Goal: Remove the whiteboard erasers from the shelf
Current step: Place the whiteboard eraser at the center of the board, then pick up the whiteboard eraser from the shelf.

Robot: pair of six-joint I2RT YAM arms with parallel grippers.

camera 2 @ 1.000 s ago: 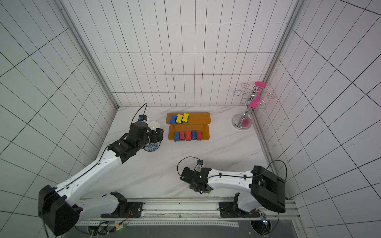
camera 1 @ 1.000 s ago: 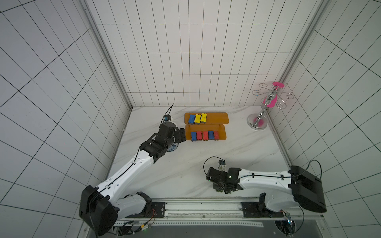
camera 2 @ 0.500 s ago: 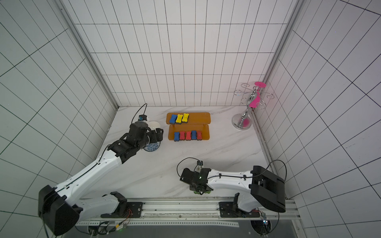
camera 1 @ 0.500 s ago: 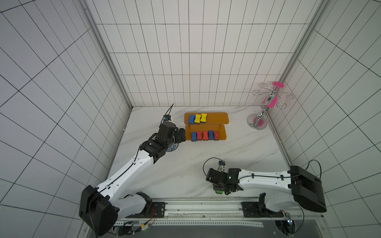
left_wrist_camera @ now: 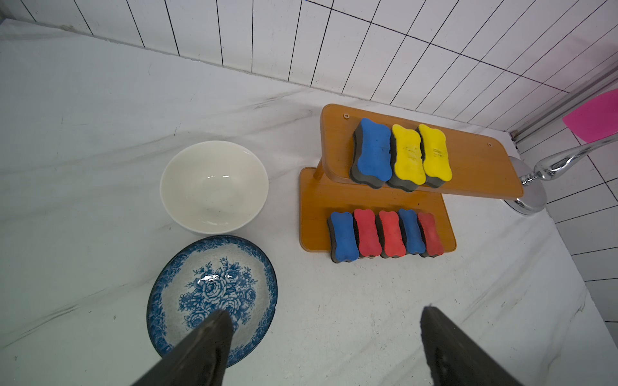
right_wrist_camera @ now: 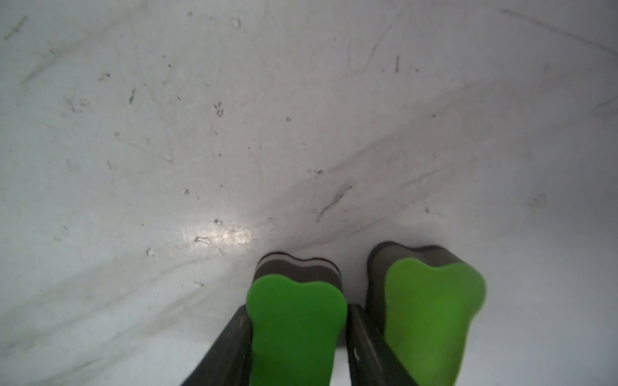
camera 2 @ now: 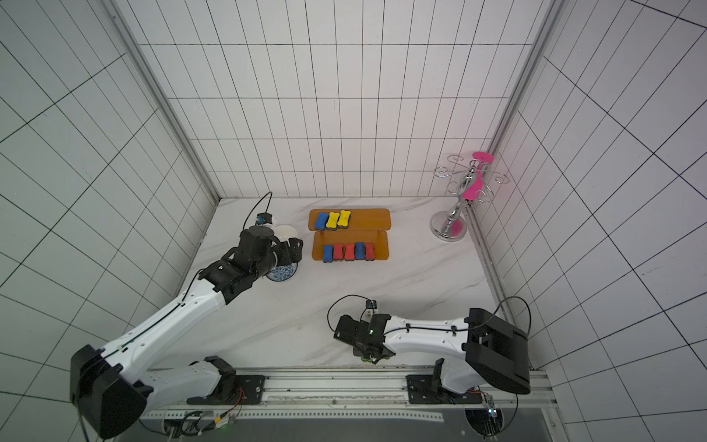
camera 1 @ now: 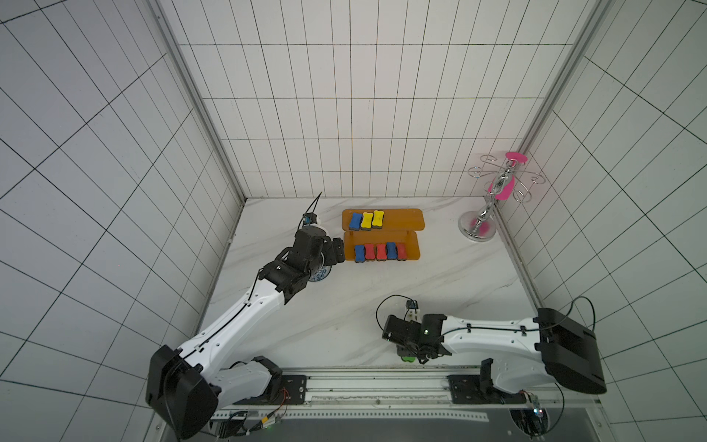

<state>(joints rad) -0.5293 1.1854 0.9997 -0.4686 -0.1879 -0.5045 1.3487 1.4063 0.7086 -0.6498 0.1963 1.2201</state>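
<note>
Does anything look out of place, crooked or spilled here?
Nothing is spilled or damaged. One oddity: the five lower-row erasers slightly overhang the shelf in front, the blue eraser at the left end most.

The white-and-black left arm [camera 1: 245, 317] is stretching far forward and is holding its black two-fingered left gripper [left_wrist_camera: 324, 312] angled downward, jaws spread wide and empty. The white-and-black right arm [camera 1: 486, 336] is lying low, reaching sideways across the robot's front. Its black two-fingered right gripper [right_wrist_camera: 297, 317] is pointing down with its fingers partway apart; whether they are gripping is unclear.
</note>
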